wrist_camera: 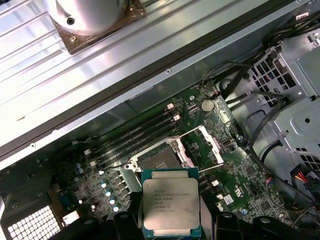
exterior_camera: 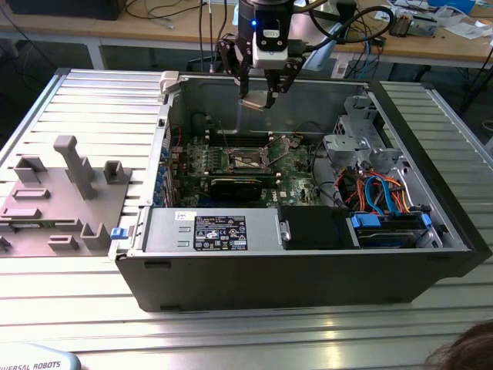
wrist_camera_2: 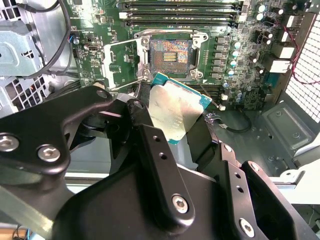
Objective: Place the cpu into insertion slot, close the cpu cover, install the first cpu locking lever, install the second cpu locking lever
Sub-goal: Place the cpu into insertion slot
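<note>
My gripper (exterior_camera: 260, 94) hangs over the back of the open computer case, shut on the cpu (exterior_camera: 254, 102). In both wrist views the cpu (wrist_camera: 171, 206) (wrist_camera_2: 177, 110) is a silver-topped square chip on a teal base, pinched at its edges between the black fingers (wrist_camera_2: 145, 135). Below it on the green motherboard lies the insertion slot (wrist_camera: 157, 160) (wrist_camera_2: 170, 52) (exterior_camera: 250, 159), its contact field bare. The cpu cover (wrist_camera: 207, 145) (wrist_camera_2: 120, 62) is swung open beside the slot. Thin wire levers stand raised at the slot's edges. The cpu is above the slot and not touching it.
Long black memory slots (wrist_camera_2: 180, 10) run beside the socket. A power supply box (exterior_camera: 216, 231) and a drive cage with blue and orange cables (exterior_camera: 377, 200) fill the case's near side. A grey parts fixture (exterior_camera: 62, 193) lies at the exterior view's left. A person's head (exterior_camera: 462, 351) shows at the corner.
</note>
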Robot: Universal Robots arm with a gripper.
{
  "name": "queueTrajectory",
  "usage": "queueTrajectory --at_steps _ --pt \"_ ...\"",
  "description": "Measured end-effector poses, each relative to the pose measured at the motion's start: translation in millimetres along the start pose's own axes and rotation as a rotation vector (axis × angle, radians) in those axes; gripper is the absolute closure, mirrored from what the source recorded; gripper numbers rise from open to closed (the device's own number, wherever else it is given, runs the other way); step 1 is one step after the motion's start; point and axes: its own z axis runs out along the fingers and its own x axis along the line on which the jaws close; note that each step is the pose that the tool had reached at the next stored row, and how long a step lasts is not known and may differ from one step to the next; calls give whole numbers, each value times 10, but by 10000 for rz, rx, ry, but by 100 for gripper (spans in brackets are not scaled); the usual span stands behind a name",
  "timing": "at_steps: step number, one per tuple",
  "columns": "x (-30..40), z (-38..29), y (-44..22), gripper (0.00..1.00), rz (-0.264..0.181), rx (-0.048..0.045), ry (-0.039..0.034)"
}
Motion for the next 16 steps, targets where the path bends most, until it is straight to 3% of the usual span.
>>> queueTrajectory --at_steps 16 --pt "0 0 0 46 100 -2 -9"
